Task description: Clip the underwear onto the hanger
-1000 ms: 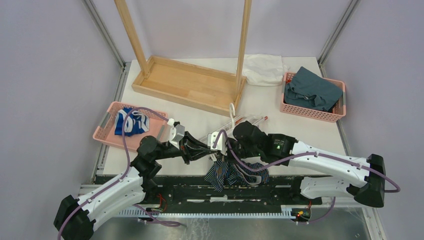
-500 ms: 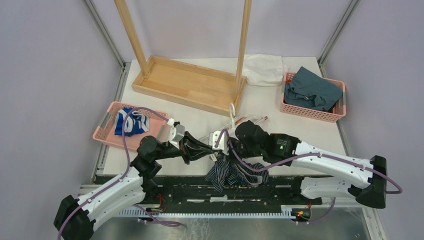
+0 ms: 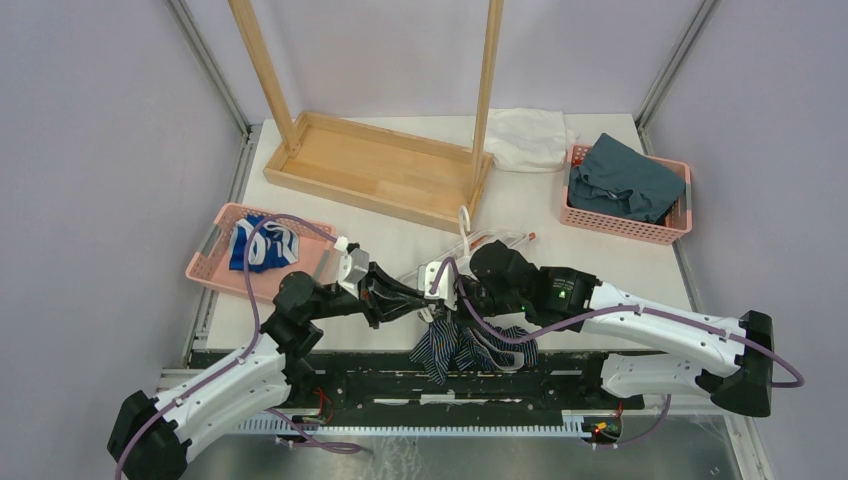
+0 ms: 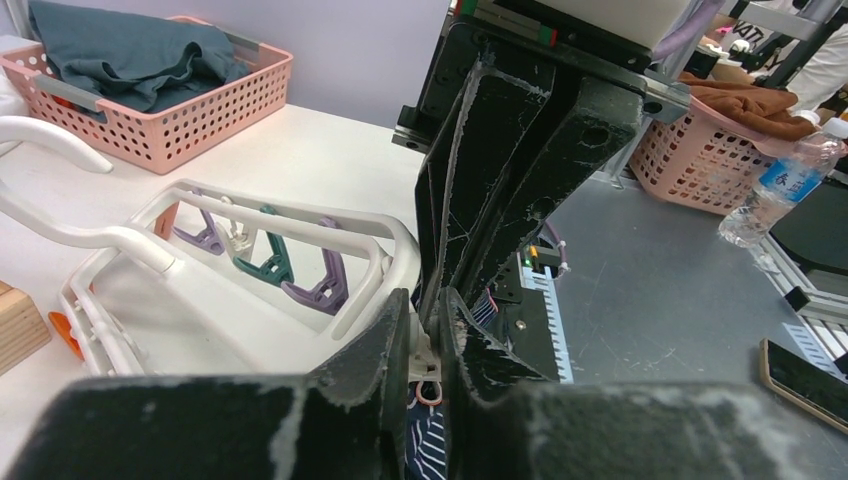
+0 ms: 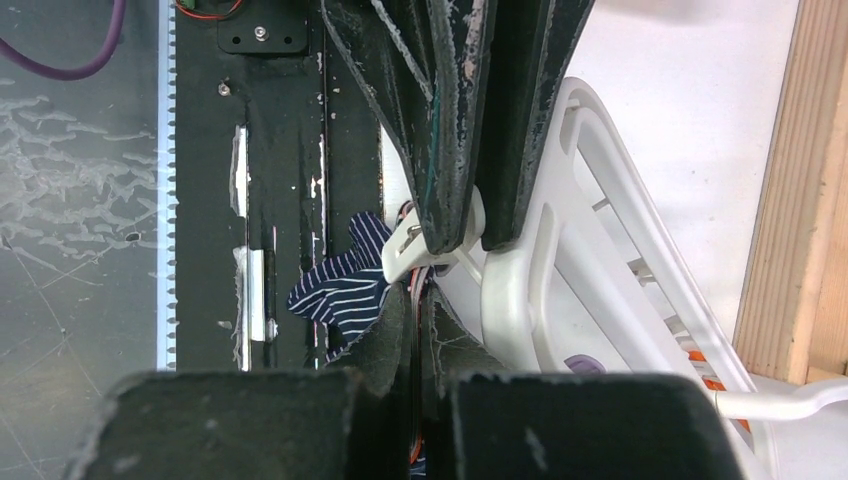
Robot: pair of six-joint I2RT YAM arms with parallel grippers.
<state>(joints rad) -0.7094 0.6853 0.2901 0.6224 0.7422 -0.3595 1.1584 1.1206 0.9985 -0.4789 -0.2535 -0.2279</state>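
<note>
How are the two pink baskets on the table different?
The left basket holds a blue-and-white garment; the right basket holds a teal cloth. The garment leaves part of the left basket bare, while the teal cloth fills the right basket and bulges above its rim. The left basket sits at the table's left edge, the right basket at its far right corner. Both are pink.

Navy underwear (image 5: 340, 285), thin white pinstripes; white hanger (image 5: 512, 300); pink basket (image 3: 615, 227); teal cloth (image 3: 625, 178).
</note>
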